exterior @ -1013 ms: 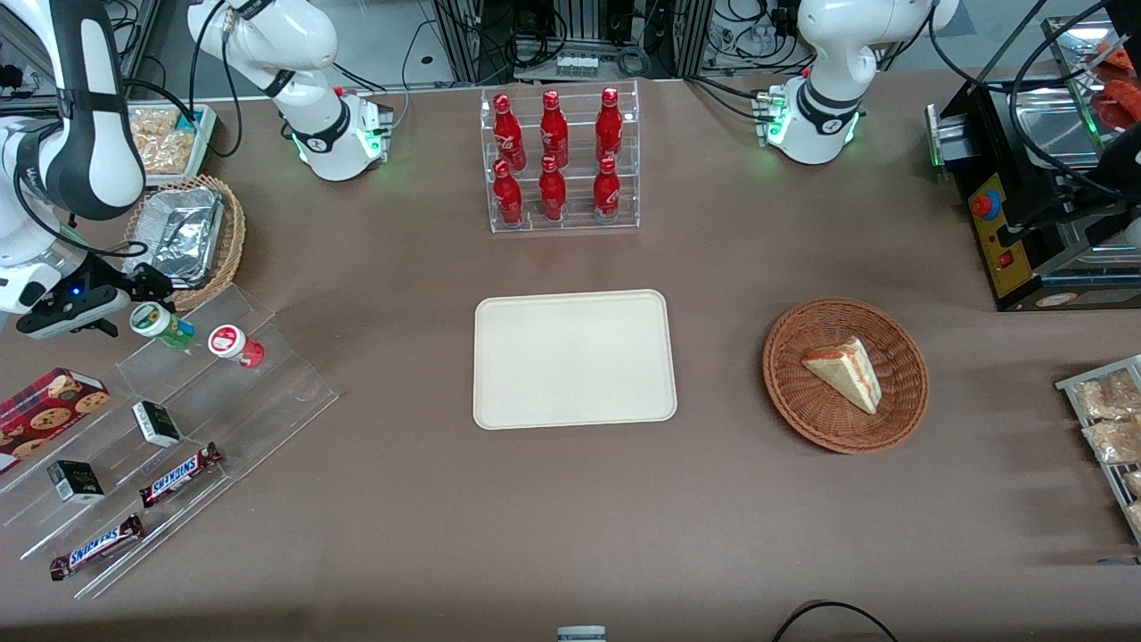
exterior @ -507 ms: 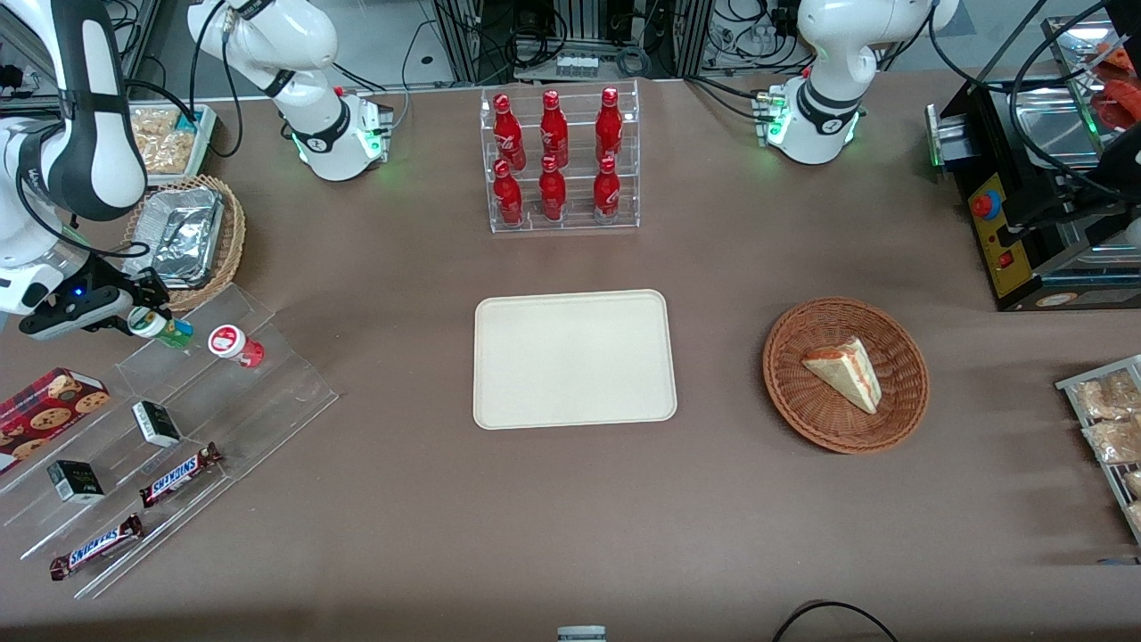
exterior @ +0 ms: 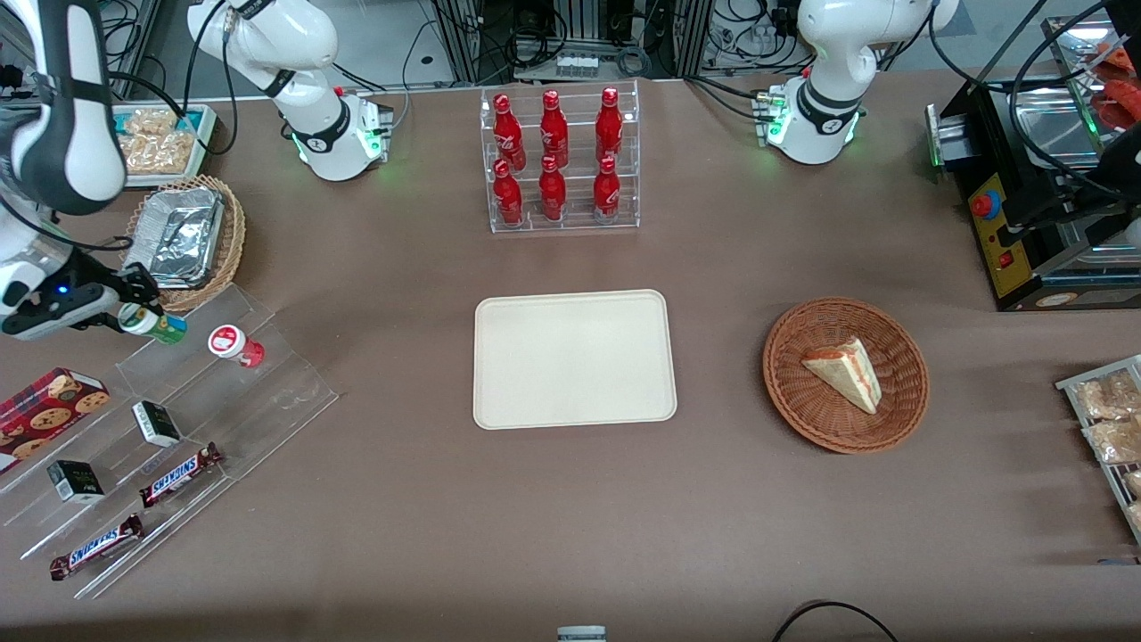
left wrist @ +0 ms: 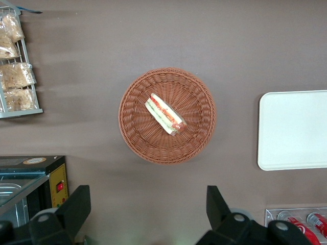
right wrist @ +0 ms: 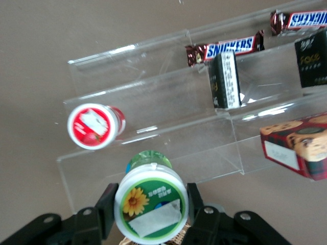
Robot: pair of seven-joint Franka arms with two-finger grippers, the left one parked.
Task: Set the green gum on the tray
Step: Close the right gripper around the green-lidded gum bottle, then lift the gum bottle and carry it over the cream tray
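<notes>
We took the table (exterior: 374, 535) first, since everything else sat on its brown cloth. The tray (exterior: 574, 358), cream and bare, lay near the middle of it, nearer the front camera than the rack of red bottles (exterior: 559, 160); we judged it was kept clear to give an open landing place. Toward the working arm's end stood the clear stepped shelf (exterior: 223, 392), its tiers raised one above another, presumably so each snack could be reached from above. Chocolate bars (exterior: 181, 473) and small dark boxes (exterior: 157, 423) lay on its lower steps, and a cookie box (exterior: 49, 401) at its end. The wicker basket (exterior: 207, 234) with a foil container sat just beside the shelf.

On the middle step the red gum (exterior: 234, 345) stood apart from the one we wanted. The gripper (exterior: 134, 303) hung over the top step, at the end nearest the foil basket. In the right wrist view its fingers (right wrist: 104, 206) pressed the sides of the green gum (right wrist: 151, 204) just under the white lid, closed firmly on the bottle, which looked lifted clear of the step and tilted. We judged that grasp below the lid was chosen to keep the bottle from slipping on the carry toward the tray, well apart from here.
</notes>
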